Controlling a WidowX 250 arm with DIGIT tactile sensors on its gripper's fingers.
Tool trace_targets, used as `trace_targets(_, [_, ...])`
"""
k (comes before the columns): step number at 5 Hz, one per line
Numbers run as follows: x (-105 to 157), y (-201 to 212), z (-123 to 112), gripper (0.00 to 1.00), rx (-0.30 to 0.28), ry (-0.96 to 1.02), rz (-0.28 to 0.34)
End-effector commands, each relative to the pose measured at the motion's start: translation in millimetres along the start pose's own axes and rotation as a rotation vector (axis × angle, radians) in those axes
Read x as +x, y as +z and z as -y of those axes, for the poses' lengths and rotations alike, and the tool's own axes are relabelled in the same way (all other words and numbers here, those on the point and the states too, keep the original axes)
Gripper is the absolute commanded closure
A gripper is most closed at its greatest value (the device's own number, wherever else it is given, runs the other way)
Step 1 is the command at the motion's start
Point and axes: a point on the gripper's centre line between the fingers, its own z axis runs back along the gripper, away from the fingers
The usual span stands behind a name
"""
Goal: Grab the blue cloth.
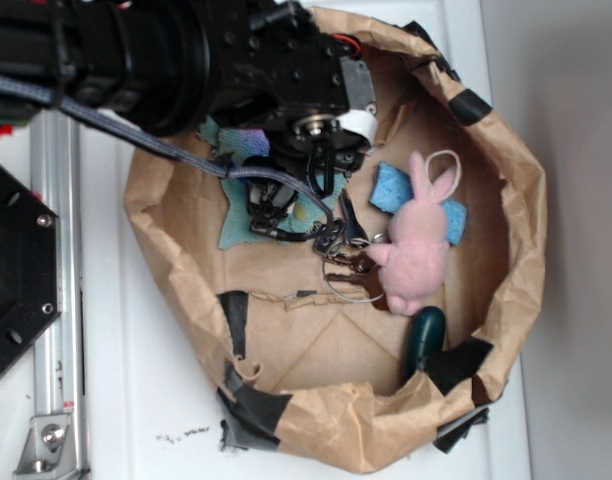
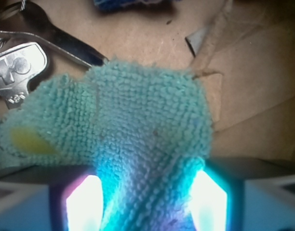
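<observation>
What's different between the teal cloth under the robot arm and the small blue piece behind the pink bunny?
The blue cloth is pale teal and fuzzy with a yellow spot; the blue sponge-like piece is brighter blue. The cloth is the larger of the two. The cloth runs up between the gripper fingers, while the sponge piece lies partly under the pink bunny. Both lie inside the paper bag.

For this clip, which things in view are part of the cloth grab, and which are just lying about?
Part of the job:
- blue cloth, running between the glowing pads
- gripper, open around it

Lying about:
- pink bunny
- small blue sponge piece under the bunny
- keys
- dark green object
- brown paper bag holding everything
</observation>
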Motion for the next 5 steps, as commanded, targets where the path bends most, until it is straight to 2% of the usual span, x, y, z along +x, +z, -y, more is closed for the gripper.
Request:
trace_targets(1, [-2.3,22.3,-3.4,1.00,0.170,0.020,0.033])
trace_targets(2, [4.9,64.4,-2.8,1.00,0.315,0.028,0.194])
trace_targets(3, [11.5,97.1,0.5,1.00,0.214,0.153,0.311])
trace_targets(4, [15.8,109.9,19.3,1.00,0.056,0.161,0.363])
trace_targets(5, [19.0,110.8,24.4,1.00,-0.072,0.169,0.378])
